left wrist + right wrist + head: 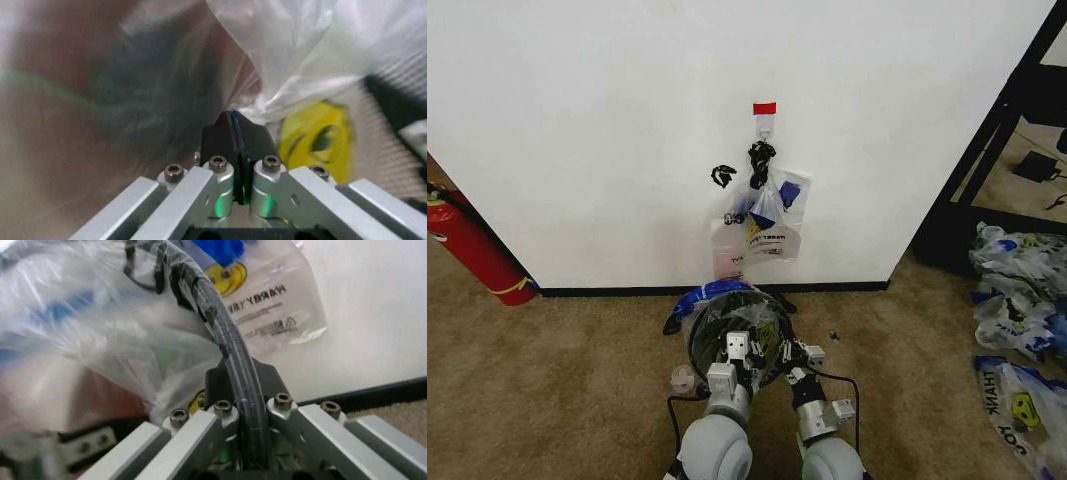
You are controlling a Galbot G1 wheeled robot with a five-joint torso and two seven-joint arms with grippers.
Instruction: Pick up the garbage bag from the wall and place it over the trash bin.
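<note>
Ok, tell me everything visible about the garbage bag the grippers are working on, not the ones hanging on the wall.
The garbage bag is thin, clear, crinkly plastic with blue handles and a yellow smiley face. It is draped over the black trash bin on the carpet below the wall. The left gripper is shut on a fold of it; the right gripper grips the bin's rim with plastic bunched against it.

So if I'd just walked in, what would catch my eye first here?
Probably the bunch of smiley bags hanging on the white wall under a strip of red tape. Below it, on the carpet, both grippers hold a clear garbage bag over the black trash bin: the left gripper and the right gripper are each pinched shut on the plastic. A red fire extinguisher leans at far left.
</note>
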